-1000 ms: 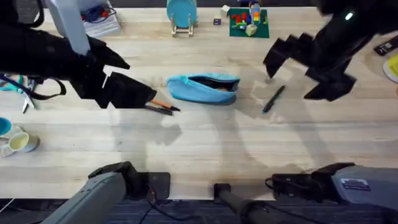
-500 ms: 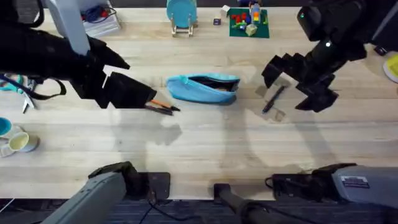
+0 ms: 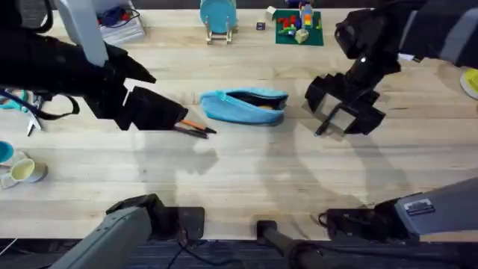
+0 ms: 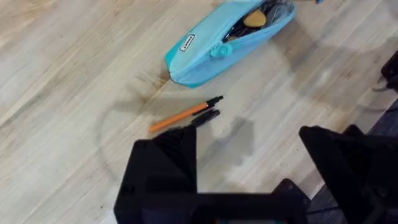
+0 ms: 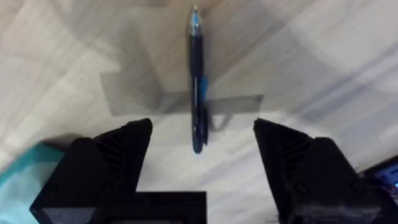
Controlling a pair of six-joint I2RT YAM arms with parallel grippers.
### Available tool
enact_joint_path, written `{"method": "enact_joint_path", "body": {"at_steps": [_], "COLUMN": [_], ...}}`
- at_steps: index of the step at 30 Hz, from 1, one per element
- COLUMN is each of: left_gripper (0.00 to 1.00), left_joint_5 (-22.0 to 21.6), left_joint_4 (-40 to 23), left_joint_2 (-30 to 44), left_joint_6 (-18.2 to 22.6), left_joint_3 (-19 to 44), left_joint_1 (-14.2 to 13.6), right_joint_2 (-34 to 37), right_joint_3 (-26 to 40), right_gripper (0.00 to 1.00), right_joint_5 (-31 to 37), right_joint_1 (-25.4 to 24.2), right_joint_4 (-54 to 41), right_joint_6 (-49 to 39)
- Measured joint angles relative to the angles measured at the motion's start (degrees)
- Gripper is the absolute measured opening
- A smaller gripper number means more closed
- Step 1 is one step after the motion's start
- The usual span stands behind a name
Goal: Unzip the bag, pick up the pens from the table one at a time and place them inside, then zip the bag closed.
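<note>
The light blue bag [image 3: 245, 105] lies unzipped mid-table, its dark interior showing; in the left wrist view the bag [image 4: 230, 40] holds pens and a yellow item. An orange pen [image 4: 183, 115] and a dark pen [image 4: 206, 117] lie side by side just left of it, also seen as the pens [image 3: 196, 128] from overhead. My left gripper [image 3: 166, 99] hangs open above their left ends [image 4: 249, 155]. A black pen [image 5: 196, 81] lies right of the bag. My right gripper [image 5: 202, 149] is open, low over it, fingers either side of its far end.
A teal round stand [image 3: 218, 16] and a green plate of toy bricks [image 3: 299, 26] sit at the far edge. Cups [image 3: 19, 170] and scissors [image 3: 28, 112] are at the left. A yellow object [image 3: 472, 81] lies at the right edge. Bare wood spans the front.
My right gripper has moved left and come down over the black pen, now straddling it. The left arm, bag and orange pen have not moved.
</note>
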Motion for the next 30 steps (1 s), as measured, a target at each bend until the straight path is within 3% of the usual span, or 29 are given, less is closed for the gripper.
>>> {"method": "enact_joint_path", "body": {"at_steps": [16,30], "left_gripper": [0.999,0.999], "left_joint_5": [0.0,0.0], "left_joint_4": [-0.2,-0.2], "left_joint_2": [0.0,0.0], "left_joint_6": [0.0,0.0], "left_joint_3": [0.0,0.0], "left_joint_1": [0.0,0.0], "right_joint_2": [2.1,-0.8], "right_joint_3": [-0.2,-5.4], "right_gripper": [0.950,0.924], "right_joint_5": [-0.3,-2.6], "right_joint_1": [-0.1,-0.5], "right_joint_4": [4.5,10.4], "right_joint_6": [-0.9,-1.3]}}
